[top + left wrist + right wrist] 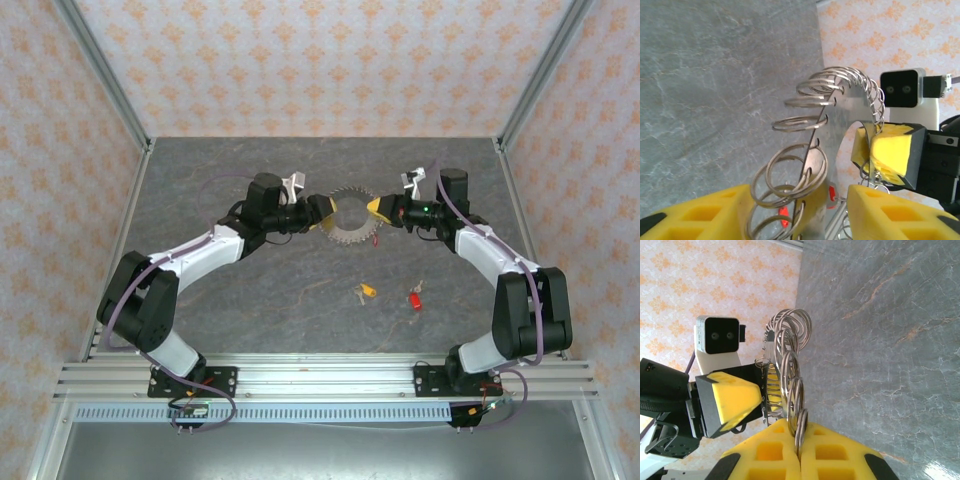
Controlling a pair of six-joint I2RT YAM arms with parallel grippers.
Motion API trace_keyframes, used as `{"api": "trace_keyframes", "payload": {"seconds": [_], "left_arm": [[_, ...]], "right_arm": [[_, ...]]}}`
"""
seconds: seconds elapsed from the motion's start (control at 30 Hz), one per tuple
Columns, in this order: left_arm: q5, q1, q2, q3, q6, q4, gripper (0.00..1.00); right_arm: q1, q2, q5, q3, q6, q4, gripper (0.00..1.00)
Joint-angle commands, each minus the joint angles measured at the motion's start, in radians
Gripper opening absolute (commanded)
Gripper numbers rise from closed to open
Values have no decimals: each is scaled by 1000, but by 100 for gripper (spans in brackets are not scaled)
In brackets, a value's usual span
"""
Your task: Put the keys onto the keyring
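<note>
1. Keyring [348, 236] up off the desk [260, 300], held level in the air between the two arms, about over the middle of the desk. It is a flat silver ring with a wide hole, and small wire loops [790, 122] hang all round its outer rim.
2. The right hand [377, 207] is clamped on the ring's right side. Seen from its own wrist, its two yellow fingers [840, 455] are pressed together with the thin metal edge pinched between them.
3. The left hand [324, 213] is at the ring's left side. Its fingers stand apart, one on each side of the flat metal, with a gap showing between the metal and each finger. Some wire loops reach as far as one finger.
4. A red key head [831, 192] shows among the loops between the left fingers, at the ring's lower edge.
5. A yellow key [366, 291] lies on the desk nearer the arm bases, well apart from the ring.
6. A red key [414, 298] lies near the yellow one, to its right, not touching it.
</note>
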Motion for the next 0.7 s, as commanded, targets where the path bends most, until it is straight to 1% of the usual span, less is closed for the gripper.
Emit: {"api": "trace_keyframes", "payload": {"seconds": [0.0, 0.13, 0.2, 0.27, 0.3, 0.37, 0.47, 0.5, 0.53, 0.57, 0.67], "left_arm": [[33, -9, 2, 32, -5, 49, 43], [36, -9, -11, 25, -1, 64, 33], [31, -10, -22, 14, -9, 91, 25], [29, -10, -31, 9, -15, 109, 23], [29, -10, -34, 10, -16, 115, 19], [28, -9, -45, 6, -17, 126, 15], [27, -10, -57, 9, -17, 131, 7], [26, -10, -61, 9, -18, 133, 2], [23, -10, -66, 10, -19, 133, 0], [21, -12, -71, 9, -18, 133, 0], [8, -11, -89, 6, -18, 135, 0]], "right_arm": [[2, -32, -43, 39, 20, 74, 0], [2, -29, -49, 44, 6, 66, 0], [2, -25, -57, 46, -1, 58, 0], [2, -24, -63, 48, -11, 51, 1], [2, -24, -62, 51, -20, 39, 1], [2, -25, -67, 54, -25, 36, 2], [2, -26, -65, 65, -37, 20, 4], [2, -28, -65, 67, -38, 17, 4], [2, -28, -62, 69, -39, 14, 6], [2, -31, -58, 72, -38, 13, 8], [2, -42, -43, 74, -37, 9, 11]]}}
